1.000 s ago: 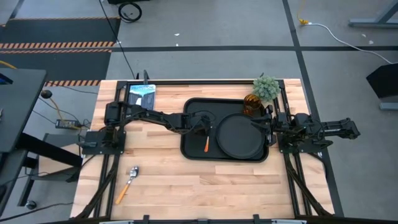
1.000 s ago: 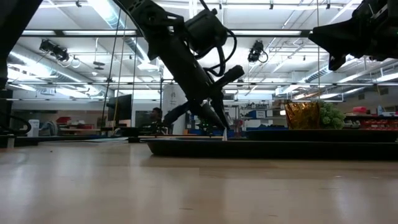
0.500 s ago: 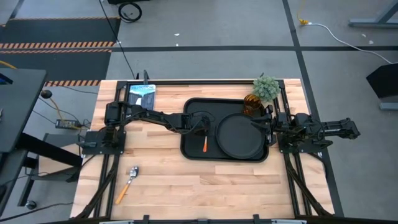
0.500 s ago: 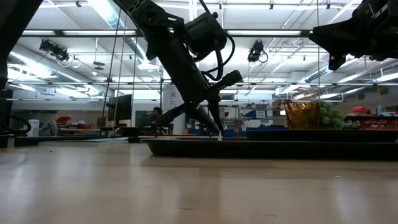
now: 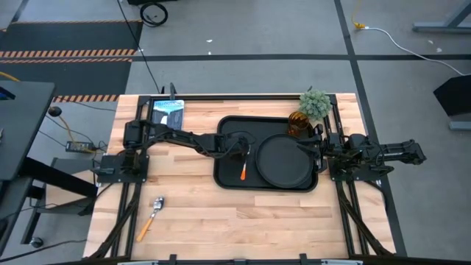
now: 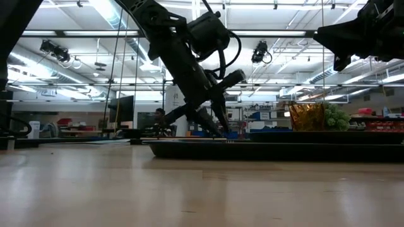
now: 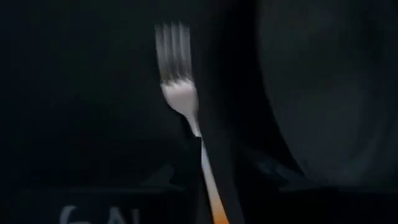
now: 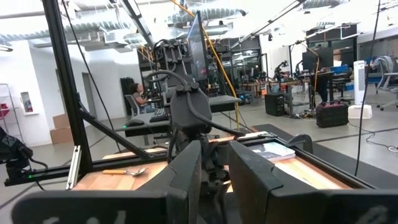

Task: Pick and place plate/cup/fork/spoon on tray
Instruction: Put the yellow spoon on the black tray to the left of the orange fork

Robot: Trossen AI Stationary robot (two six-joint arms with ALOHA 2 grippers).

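The fork [image 5: 243, 171], with silver tines [image 7: 173, 43] and an orange handle, is over the left part of the black tray [image 5: 221, 158]. My left gripper [image 5: 240, 149] stands over it, pointing down, open around it. The round black plate [image 5: 283, 160] lies flat in the tray's right half. The amber cup [image 5: 296, 124] stands upright at the tray's far right corner. The spoon [image 5: 153, 212] lies flat on the wood near the table's near left corner. My right gripper [image 5: 305, 146] waits shut above the tray's right edge, holding nothing. My left gripper has its two fingers apart on either side of the fork at the neck [image 7: 199, 140], where the silver shaft meets the orange handle. The fingers come from above, slanting down from the table's left. The tine end [image 6: 227, 140] is down at the tray floor, and the handle points toward the near edge.
A small green plant [image 5: 315, 104] stands at the table's far right, just behind the cup. A flat blue-and-white object [image 5: 168, 112] lies at the far left. Bare wood stretches along the near side of the tray.
My left gripper has come down a little over the tray's left part. The fork's silver end has sunk from just above the tray rim to the tray floor. The orange handle has stayed where it was.
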